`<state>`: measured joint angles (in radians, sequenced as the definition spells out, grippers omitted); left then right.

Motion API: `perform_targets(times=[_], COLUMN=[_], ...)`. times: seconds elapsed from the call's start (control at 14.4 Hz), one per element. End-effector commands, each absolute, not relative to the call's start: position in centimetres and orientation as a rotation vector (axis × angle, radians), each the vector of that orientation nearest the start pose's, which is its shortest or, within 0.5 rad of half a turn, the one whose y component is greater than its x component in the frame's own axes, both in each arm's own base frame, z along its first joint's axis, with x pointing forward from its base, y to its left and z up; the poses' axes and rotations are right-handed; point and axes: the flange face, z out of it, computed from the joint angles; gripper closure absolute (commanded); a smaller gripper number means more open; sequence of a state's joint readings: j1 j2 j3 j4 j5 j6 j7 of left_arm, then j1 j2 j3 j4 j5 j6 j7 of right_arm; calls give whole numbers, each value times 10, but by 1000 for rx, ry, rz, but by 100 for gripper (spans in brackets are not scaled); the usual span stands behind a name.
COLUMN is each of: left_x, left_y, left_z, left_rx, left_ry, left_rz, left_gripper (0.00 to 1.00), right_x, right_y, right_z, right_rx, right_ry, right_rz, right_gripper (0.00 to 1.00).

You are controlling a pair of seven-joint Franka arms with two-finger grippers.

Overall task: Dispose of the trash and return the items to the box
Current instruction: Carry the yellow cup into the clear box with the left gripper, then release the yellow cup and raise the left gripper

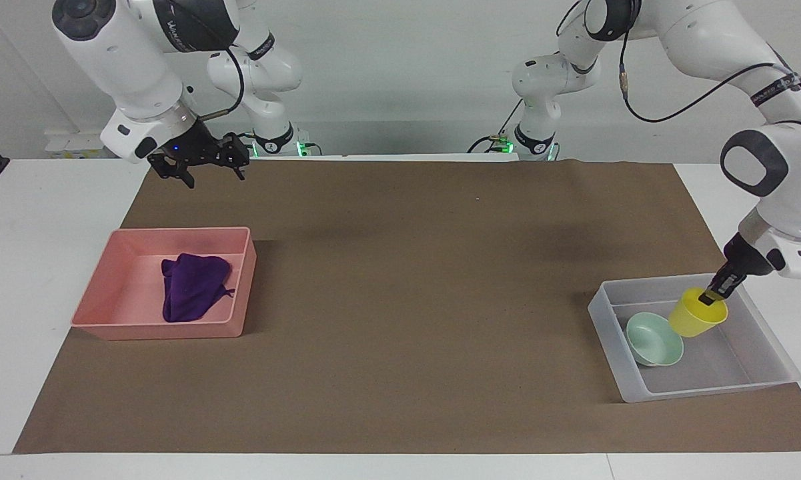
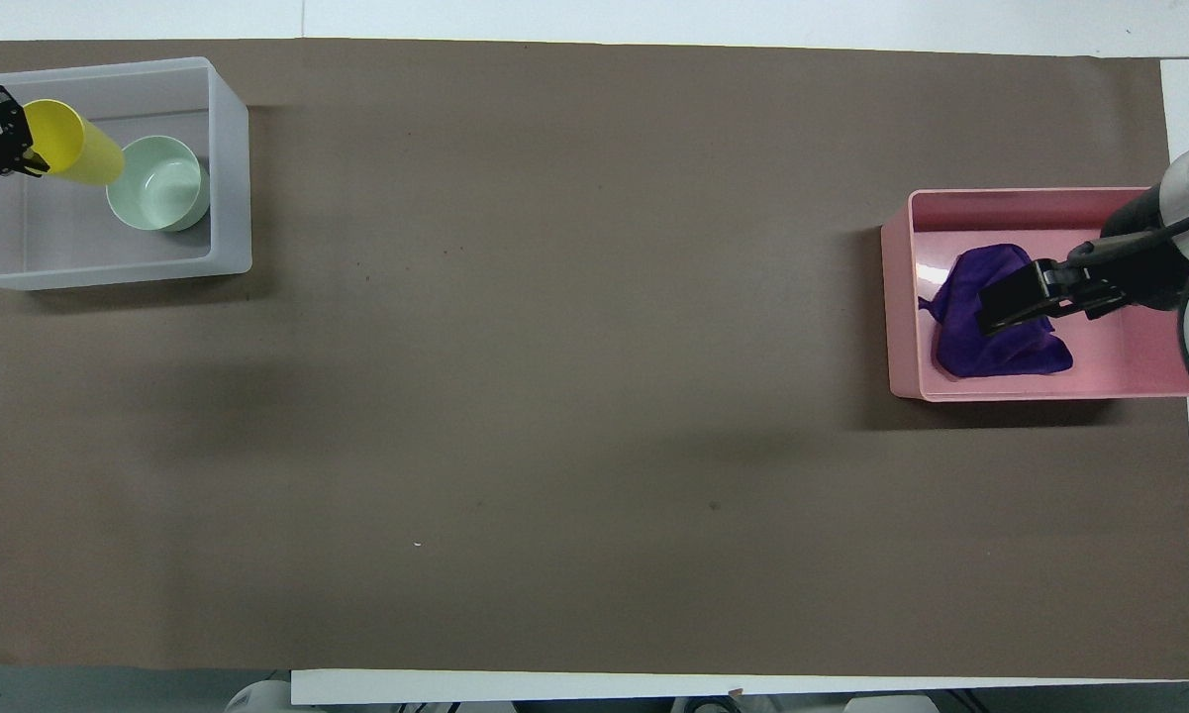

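Note:
My left gripper (image 1: 715, 294) is shut on the rim of the yellow cup (image 1: 697, 321) and holds it tilted inside the translucent box (image 1: 707, 390), beside the mint-green bowl (image 1: 654, 340) that lies in the box. In the overhead view the cup (image 2: 71, 156) hangs over the box (image 2: 230, 178) next to the bowl (image 2: 156, 184). The purple rag (image 1: 193, 288) lies in the pink tray (image 1: 173, 330). My right gripper (image 1: 212, 173) is open and empty, raised above the tray. From overhead it (image 2: 1015, 302) covers part of the rag (image 2: 960, 342).
The brown mat (image 1: 400, 300) covers most of the white table. The pink tray (image 2: 1000, 196) stands at the right arm's end, the box at the left arm's end. I cannot tell whether the cup touches the box floor.

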<state>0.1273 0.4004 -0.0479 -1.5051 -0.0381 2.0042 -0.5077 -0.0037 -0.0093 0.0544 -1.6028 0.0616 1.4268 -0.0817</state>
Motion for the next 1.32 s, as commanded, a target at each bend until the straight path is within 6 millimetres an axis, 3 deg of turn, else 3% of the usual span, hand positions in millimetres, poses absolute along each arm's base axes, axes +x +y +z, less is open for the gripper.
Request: perform_targets(times=[0.0, 0.35, 0.42, 0.49, 0.56, 0.63, 0.7, 0.9, 1.18, 1.25], left_x=[684, 687, 684, 683, 684, 686, 687, 676, 623, 610], left_y=[48, 44, 43, 46, 42, 38, 34, 28, 6, -3], left_z=[431, 380, 374, 372, 373, 378, 389, 453, 549, 565], left_rx=[-3076, -3077, -3075, -3074, -3072, -3075, -3071, -3046, -3108, -3116], left_ry=[-959, -965, -963, -968, -954, -944, -917, -770, -354, -217], left_rz=[-68, 9, 19, 4, -3, -18, -45, -158, -81, -44], left_gripper=[100, 100, 86, 39, 10, 5, 0, 0, 0, 0], right_x=[531, 531, 531, 530, 529, 529, 529, 528, 529, 528], right_y=[39, 26, 26, 27, 28, 27, 26, 25, 22, 21], right_z=[609, 606, 606, 606, 606, 606, 606, 609, 609, 605], right_rx=[-3062, -3111, -3111, -3112, -3113, -3113, -3113, -3114, -3114, -3114], right_ry=[-234, -152, -145, -145, -135, -126, -123, -123, -116, -109], right_rz=[230, 225, 225, 225, 230, 232, 232, 221, 213, 218], right_gripper=[1, 1, 1, 1, 1, 0, 0, 0, 0, 1])
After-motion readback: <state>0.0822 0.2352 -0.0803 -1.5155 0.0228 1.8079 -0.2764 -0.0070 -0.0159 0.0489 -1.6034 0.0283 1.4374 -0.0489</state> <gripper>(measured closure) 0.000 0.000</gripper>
